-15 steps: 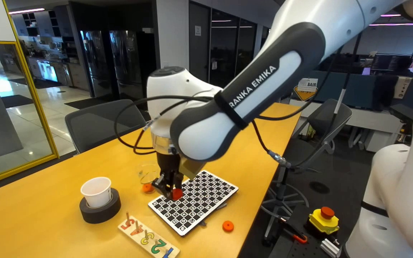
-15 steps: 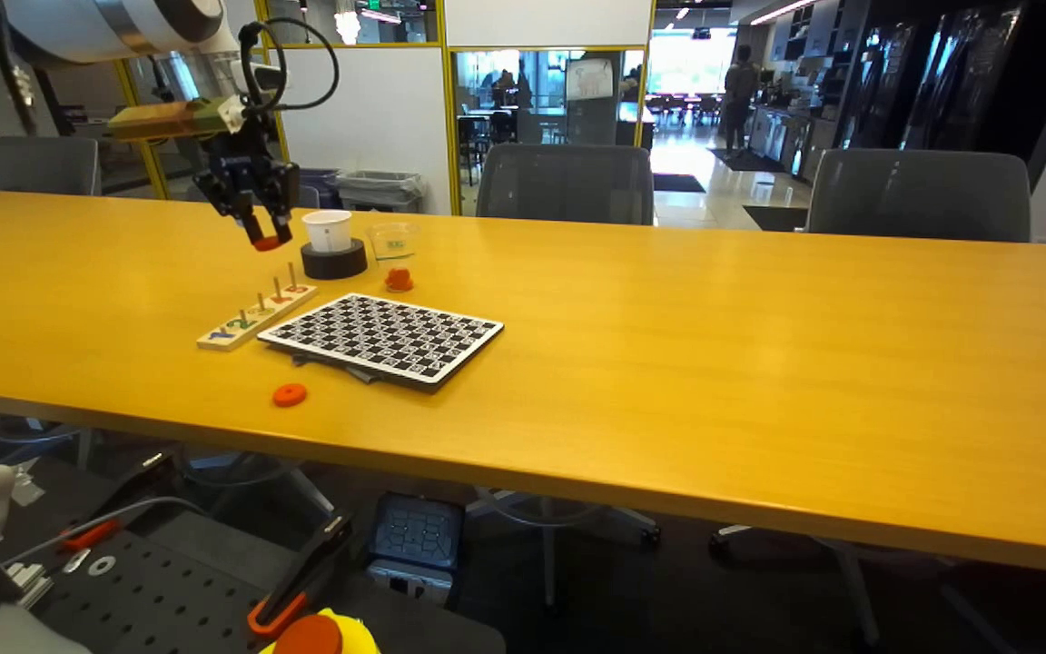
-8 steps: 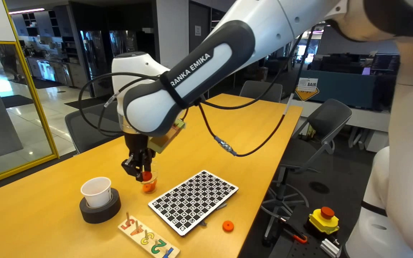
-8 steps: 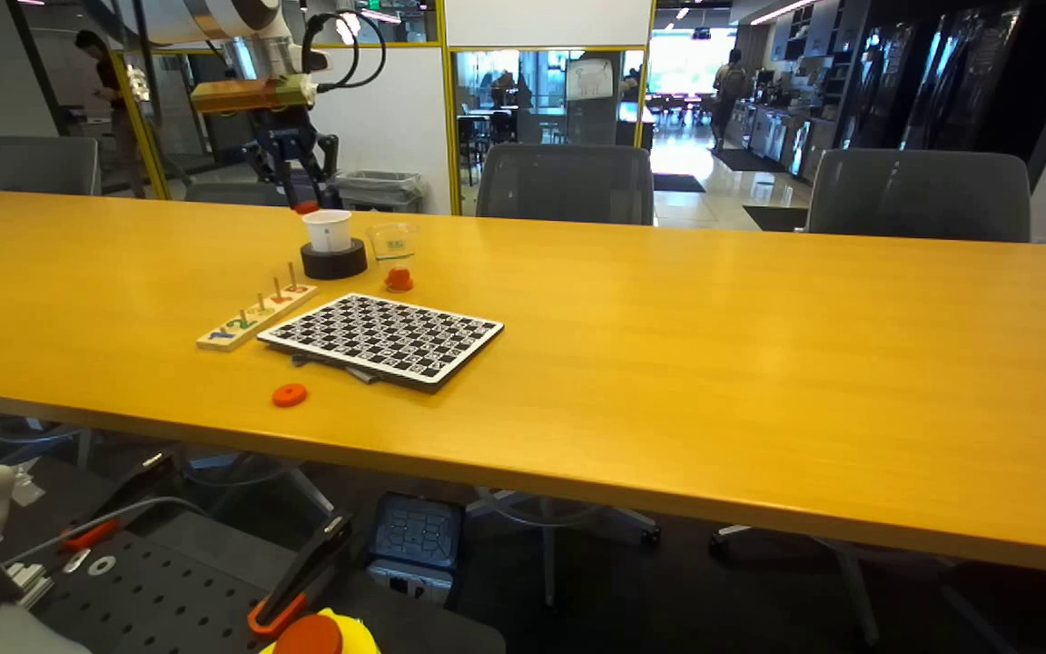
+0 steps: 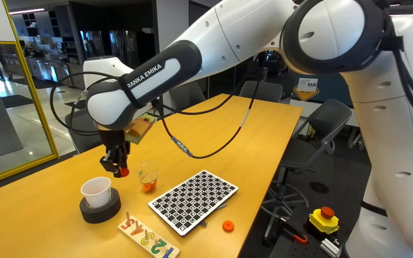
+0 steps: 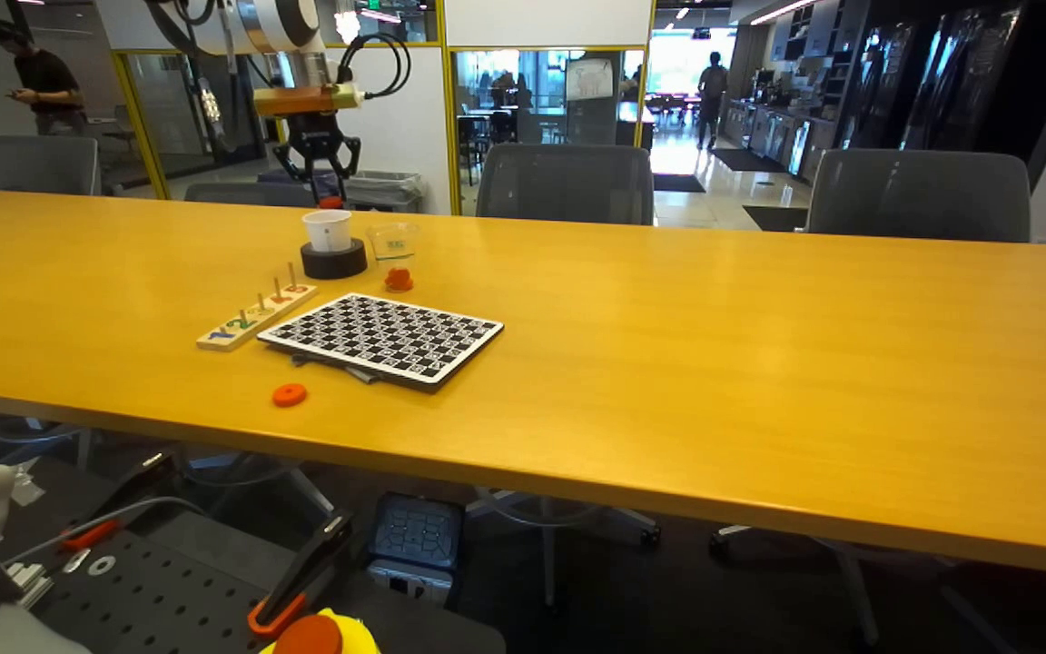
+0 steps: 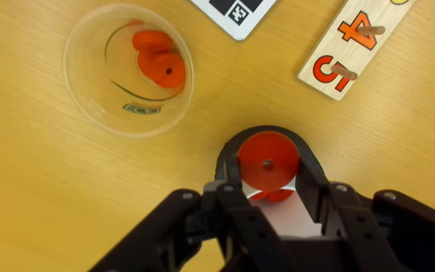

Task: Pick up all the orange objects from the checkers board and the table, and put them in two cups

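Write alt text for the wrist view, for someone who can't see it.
The gripper holds an orange disc that hides part of the white cup, where orange pieces show inside. At upper left, the clear cup on the table holds more discs. At the top edge are a corner of the board and a pegged strip showing 4 and 5.

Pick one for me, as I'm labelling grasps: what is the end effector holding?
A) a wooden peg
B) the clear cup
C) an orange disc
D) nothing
C: the wrist view shows the end effector pinching an orange disc by its opposite edges.
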You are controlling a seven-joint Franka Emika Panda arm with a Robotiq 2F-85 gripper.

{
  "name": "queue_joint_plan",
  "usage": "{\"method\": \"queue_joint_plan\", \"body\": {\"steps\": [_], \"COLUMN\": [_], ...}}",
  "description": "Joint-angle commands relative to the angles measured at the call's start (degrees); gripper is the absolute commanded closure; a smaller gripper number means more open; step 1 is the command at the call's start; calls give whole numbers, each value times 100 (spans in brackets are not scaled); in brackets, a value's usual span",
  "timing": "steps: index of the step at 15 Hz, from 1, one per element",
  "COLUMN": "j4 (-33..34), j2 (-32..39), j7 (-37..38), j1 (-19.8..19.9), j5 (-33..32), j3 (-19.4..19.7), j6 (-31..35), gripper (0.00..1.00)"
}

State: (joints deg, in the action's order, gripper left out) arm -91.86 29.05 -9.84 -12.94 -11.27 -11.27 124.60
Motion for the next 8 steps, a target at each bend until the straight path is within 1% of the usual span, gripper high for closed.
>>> {"method": "queue_joint_plan", "body": {"steps": [1,4,8], "j4": [1322,1958,2571], "j2": [751,1144,1554], "j7": [-516,-766,-1037], "j1": [-173,-304,-448], "j5": [34,46,89], "j3": [-39,-68,-108], "j6": [-610,-885,-1142], "gripper": [79,79,79]}}
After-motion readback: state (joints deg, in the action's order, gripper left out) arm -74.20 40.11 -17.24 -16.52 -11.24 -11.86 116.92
